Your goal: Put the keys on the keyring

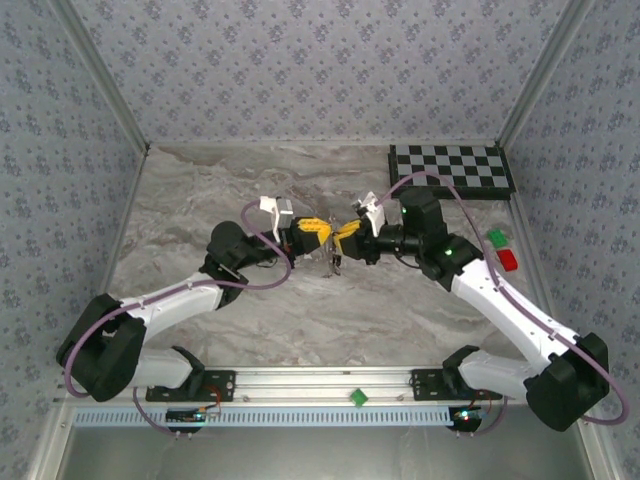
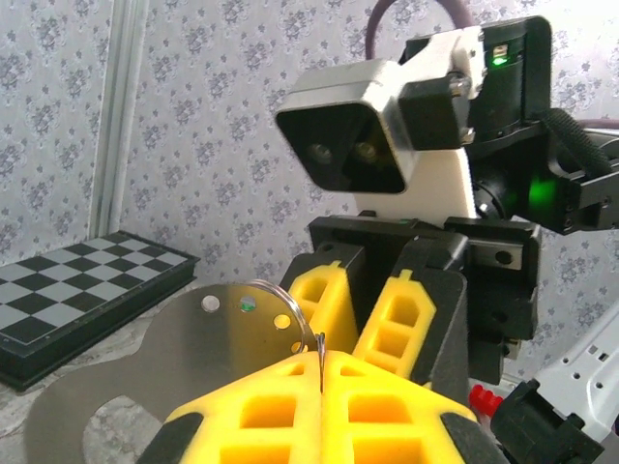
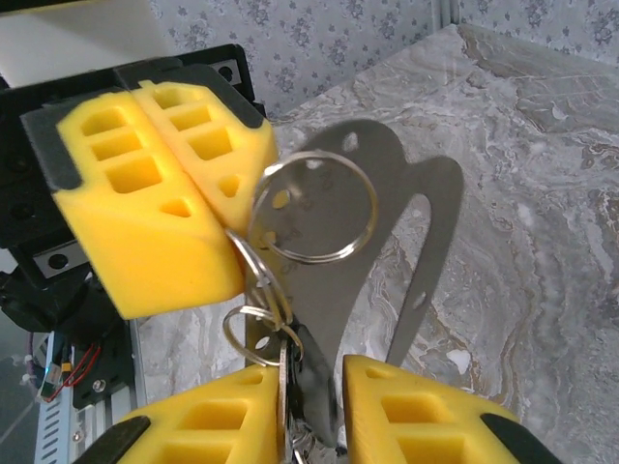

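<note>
No writing, labels or numbers can be read (checkerboard [image 1: 450,168] plain).

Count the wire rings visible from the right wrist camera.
3. A large ring is pinched by the left gripper, in front of the metal plate. A smaller ring hangs under it, and another lower, above the right gripper. More may hide between its fingers.

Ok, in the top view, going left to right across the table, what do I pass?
Left gripper → keys hanging where the fingers meet → right gripper → green block → red block. The checkerboard spans both blocks sideways, so it is left out.
</note>
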Robot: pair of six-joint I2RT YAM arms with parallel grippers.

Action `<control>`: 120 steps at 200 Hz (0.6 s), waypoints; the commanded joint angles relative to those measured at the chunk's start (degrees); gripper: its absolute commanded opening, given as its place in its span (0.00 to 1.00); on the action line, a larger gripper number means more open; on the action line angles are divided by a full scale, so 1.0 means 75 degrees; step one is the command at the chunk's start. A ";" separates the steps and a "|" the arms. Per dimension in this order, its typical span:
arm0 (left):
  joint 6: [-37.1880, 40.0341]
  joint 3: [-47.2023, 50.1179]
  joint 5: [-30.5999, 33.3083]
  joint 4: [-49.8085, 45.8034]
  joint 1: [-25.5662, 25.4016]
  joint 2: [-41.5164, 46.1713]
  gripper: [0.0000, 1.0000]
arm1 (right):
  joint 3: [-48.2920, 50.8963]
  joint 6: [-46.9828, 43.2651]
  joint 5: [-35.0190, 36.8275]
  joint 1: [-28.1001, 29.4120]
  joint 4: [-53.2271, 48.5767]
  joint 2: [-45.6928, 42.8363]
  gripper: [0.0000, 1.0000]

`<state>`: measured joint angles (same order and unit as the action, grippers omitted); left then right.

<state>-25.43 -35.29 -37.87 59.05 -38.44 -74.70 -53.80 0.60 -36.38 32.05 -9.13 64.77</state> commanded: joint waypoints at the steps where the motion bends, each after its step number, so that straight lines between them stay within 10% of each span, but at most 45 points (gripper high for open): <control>1: -0.0208 -0.0052 -0.0055 0.0853 -0.0093 -0.0001 0.00 | -0.0115 0.0085 -0.0164 0.0095 0.0180 0.0102 0.20; 120: -0.0018 -0.0018 0.0028 0.0653 -0.0098 0.0132 0.00 | 0.0318 0.0388 -0.0575 -0.0507 0.0497 -0.0647 0.18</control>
<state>-26.02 -35.18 -37.39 60.23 -38.76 -75.02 -52.05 1.56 -38.15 29.26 -8.49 61.60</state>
